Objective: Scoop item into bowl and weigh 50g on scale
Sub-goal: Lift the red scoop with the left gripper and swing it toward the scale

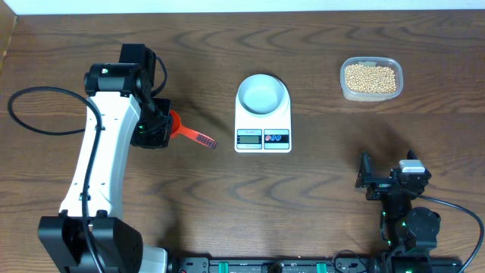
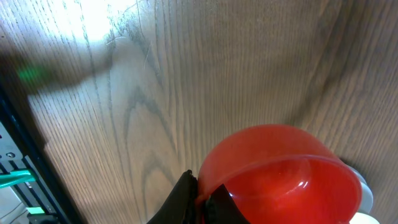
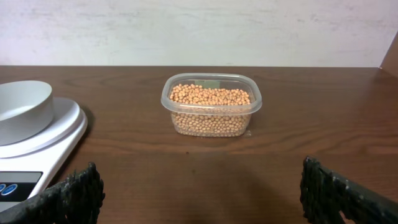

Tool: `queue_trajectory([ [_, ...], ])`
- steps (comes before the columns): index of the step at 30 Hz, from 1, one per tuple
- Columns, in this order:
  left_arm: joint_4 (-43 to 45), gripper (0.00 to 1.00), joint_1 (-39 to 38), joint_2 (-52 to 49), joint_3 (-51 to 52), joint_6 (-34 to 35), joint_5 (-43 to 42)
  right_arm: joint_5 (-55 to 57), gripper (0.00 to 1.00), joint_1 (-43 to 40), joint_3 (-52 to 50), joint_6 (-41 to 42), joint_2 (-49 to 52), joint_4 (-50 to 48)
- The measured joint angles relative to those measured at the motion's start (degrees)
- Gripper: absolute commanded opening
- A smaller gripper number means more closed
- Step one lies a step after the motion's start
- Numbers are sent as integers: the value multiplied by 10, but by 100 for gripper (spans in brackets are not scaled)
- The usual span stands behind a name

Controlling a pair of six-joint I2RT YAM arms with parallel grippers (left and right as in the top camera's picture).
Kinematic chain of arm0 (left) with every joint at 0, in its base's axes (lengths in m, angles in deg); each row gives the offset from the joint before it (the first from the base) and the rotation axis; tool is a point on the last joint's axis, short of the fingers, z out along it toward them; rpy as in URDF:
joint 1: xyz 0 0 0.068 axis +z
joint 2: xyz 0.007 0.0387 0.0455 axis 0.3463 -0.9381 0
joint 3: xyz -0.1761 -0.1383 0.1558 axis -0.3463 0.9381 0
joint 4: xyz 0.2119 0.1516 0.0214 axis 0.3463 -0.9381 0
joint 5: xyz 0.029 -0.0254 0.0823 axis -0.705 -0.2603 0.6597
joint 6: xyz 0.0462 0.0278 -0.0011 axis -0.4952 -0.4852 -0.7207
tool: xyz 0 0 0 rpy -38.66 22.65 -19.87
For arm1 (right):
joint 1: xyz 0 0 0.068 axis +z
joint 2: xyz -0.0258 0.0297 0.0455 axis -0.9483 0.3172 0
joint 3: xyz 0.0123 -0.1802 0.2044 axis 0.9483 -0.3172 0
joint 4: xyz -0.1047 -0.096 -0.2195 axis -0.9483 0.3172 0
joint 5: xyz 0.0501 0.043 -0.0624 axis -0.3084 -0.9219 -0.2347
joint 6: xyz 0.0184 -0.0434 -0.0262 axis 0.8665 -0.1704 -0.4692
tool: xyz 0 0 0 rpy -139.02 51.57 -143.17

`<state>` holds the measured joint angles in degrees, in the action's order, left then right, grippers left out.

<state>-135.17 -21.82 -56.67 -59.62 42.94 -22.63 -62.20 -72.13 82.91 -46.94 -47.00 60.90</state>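
A red scoop (image 1: 176,125) is held up left of the scale, its handle pointing right. My left gripper (image 1: 161,129) is shut on the scoop's rim; in the left wrist view the fingers (image 2: 186,196) pinch the edge of the empty red cup (image 2: 280,177). The pale bowl (image 1: 262,94) sits empty on the white scale (image 1: 263,139). The tan beans (image 1: 370,78) fill a clear tub at the far right. In the right wrist view the tub (image 3: 211,106) stands ahead, with the bowl (image 3: 22,109) and scale (image 3: 43,140) at left. My right gripper (image 1: 379,182) (image 3: 202,193) stands open and empty.
A black cable (image 1: 30,114) loops above the table at the far left. The left arm's white link (image 1: 98,167) stretches over the left part of the table. A pale wall (image 3: 199,31) rises behind the table's far edge.
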Motion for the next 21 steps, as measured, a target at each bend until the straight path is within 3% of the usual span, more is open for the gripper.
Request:
queue_trajectory([
  [21, 0, 8, 0, 0, 0, 0, 0, 22, 99, 0, 0, -38, 0, -23],
])
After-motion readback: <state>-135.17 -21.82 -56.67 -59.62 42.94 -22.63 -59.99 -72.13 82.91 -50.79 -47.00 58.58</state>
